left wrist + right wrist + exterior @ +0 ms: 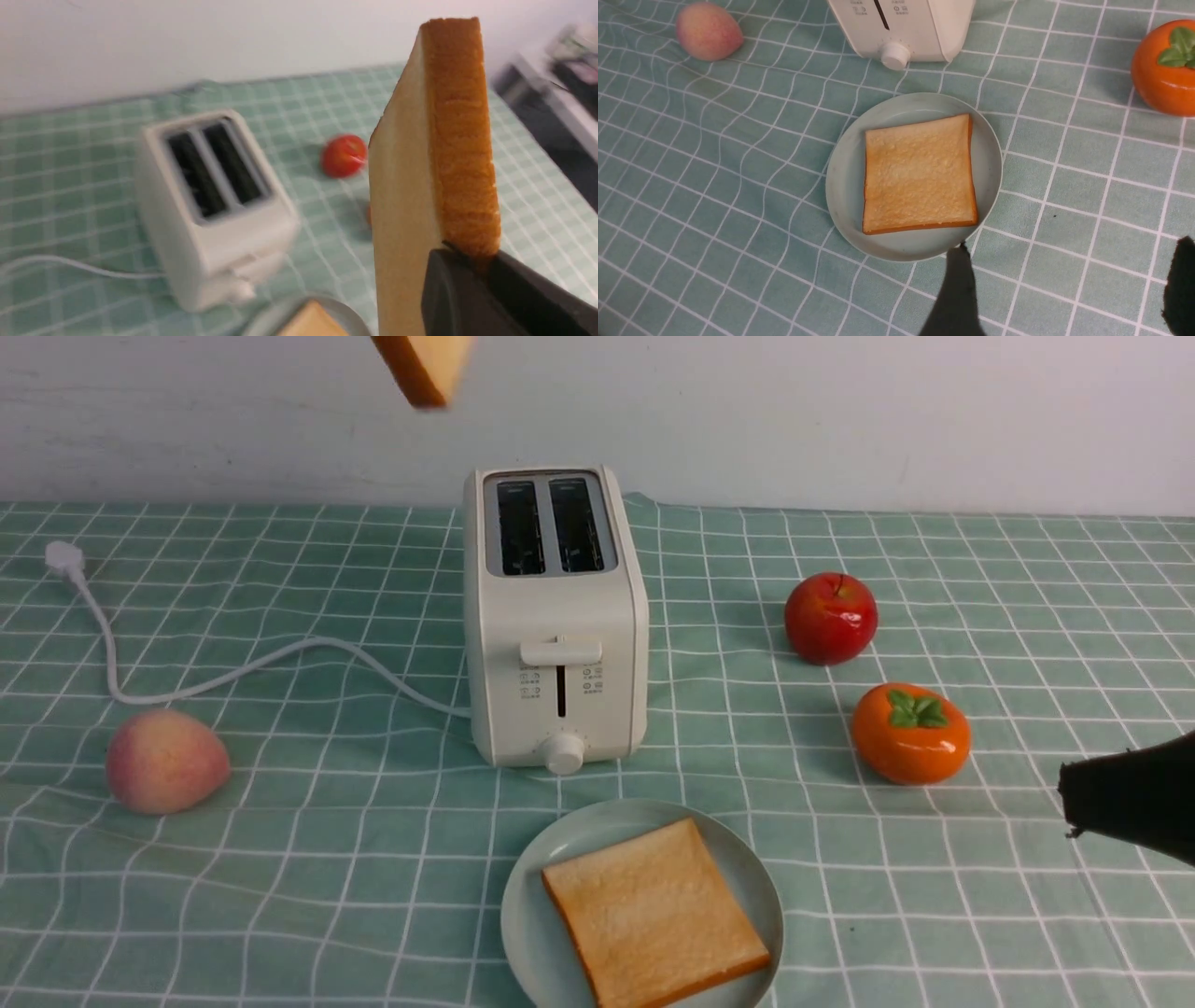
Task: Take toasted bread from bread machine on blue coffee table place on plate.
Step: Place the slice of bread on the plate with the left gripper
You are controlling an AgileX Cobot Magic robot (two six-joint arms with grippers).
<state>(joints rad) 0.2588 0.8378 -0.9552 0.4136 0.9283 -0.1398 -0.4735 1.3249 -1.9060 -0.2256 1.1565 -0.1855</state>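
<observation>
The cream-white bread machine (555, 616) stands mid-table with both slots empty; it also shows in the left wrist view (210, 205). One slice of toasted bread (653, 915) lies flat on the pale blue-green plate (532, 905) in front of it, also in the right wrist view (920, 172). My left gripper (467, 256) is shut on the second slice (434, 163), held high above the table; only its corner (425, 369) shows at the front view's top edge. My right gripper (1069, 261) is open and empty, hovering well to the right of the plate (845, 186).
A red apple (831, 616) and an orange persimmon (910, 733) lie right of the toaster. A peach (166, 761) lies at the left, near the white power cord (233, 672). The green grid cloth (280, 896) is wrinkled at the front left.
</observation>
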